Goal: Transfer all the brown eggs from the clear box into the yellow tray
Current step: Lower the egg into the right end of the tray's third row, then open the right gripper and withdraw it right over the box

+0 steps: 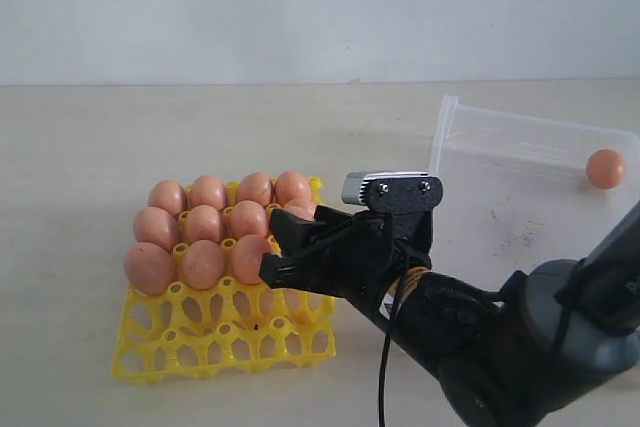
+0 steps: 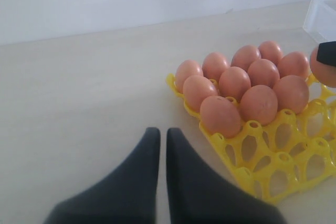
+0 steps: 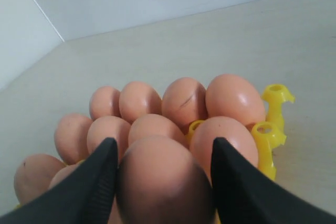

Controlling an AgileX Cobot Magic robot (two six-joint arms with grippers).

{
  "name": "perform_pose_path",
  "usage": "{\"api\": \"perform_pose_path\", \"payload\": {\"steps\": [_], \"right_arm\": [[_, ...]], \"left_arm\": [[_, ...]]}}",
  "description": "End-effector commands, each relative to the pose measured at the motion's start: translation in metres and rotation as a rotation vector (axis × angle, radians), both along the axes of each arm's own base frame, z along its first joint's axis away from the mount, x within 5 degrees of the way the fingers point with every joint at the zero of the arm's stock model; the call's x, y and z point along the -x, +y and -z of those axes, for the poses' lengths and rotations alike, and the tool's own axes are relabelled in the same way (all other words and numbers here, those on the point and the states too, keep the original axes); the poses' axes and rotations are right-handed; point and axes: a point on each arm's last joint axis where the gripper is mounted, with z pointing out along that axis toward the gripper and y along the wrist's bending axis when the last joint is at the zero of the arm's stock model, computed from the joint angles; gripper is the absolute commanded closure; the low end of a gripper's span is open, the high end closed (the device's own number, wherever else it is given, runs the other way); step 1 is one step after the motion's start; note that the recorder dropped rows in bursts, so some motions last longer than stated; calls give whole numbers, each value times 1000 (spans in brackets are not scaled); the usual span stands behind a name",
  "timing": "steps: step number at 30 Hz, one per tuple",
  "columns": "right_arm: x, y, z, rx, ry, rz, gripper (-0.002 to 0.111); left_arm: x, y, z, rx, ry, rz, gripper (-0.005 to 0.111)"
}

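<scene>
The yellow tray (image 1: 225, 332) lies left of centre, with brown eggs (image 1: 207, 192) in its back rows and several more (image 2: 233, 82) showing in the left wrist view. My right gripper (image 1: 272, 244) hangs low over the tray's right part, shut on a brown egg (image 3: 163, 179). Its fingers (image 3: 239, 182) press both sides of that egg, which the exterior view mostly hides. The clear box (image 1: 445, 137) stands at the right with one brown egg (image 1: 605, 168) in its far corner. My left gripper (image 2: 158, 135) hovers over bare table beside the tray, shut on nothing.
My right arm (image 1: 520, 347) and its black cable (image 1: 382, 377) fill the lower right. A white wall runs behind the beige table (image 1: 80, 147). One corner of the clear box (image 2: 323, 17) shows past the tray in the left wrist view.
</scene>
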Motion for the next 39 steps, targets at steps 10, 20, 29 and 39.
{"api": "perform_pose_path", "payload": {"steps": [10,20,29,39], "right_arm": [[-3,4,-1,33,35,5,108],[-6,6,-1,39,49,17,108],[-7,5,-2,46,39,21,86],[-8,4,-3,27,27,46,58]], "left_arm": [[0,0,0,7,-2,3,103],[0,0,0,7,-2,3,103],[0,0,0,7,-2,3,103],[0,0,0,7,-2,3,103]]}}
